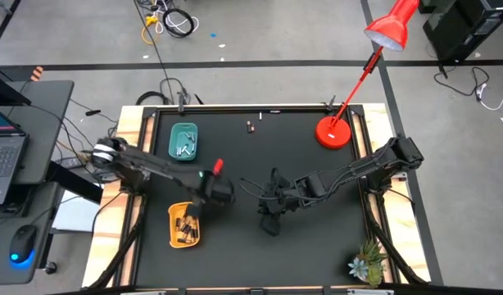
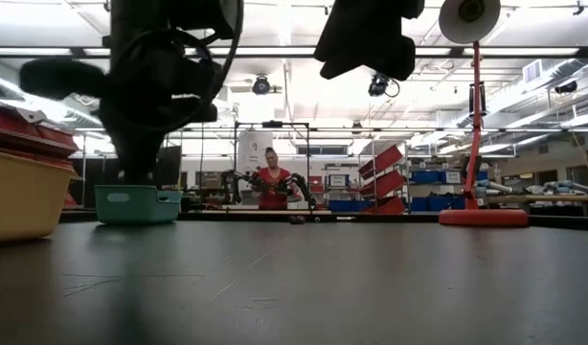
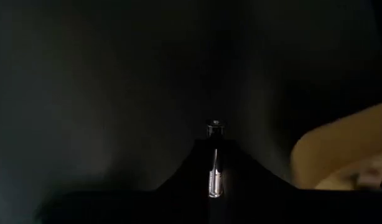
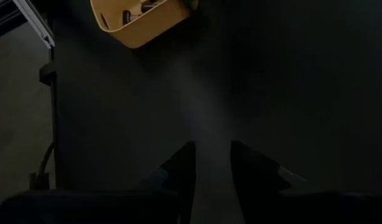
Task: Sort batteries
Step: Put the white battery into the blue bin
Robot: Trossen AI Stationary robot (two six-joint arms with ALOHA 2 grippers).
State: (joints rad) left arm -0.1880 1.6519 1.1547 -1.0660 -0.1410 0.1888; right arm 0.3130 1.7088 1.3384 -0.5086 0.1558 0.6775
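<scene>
The left gripper is clamped on a single battery, which stands up between its fingers just beside the yellow tray, probably so it can be dropped in with the dark cells there. The teal tray holds the pale ones (two strays lie near the far edge). The right gripper waits mid-table, parted and empty.

Left end effector over near tray; far tray behind it; lamp far right; batteries between
</scene>
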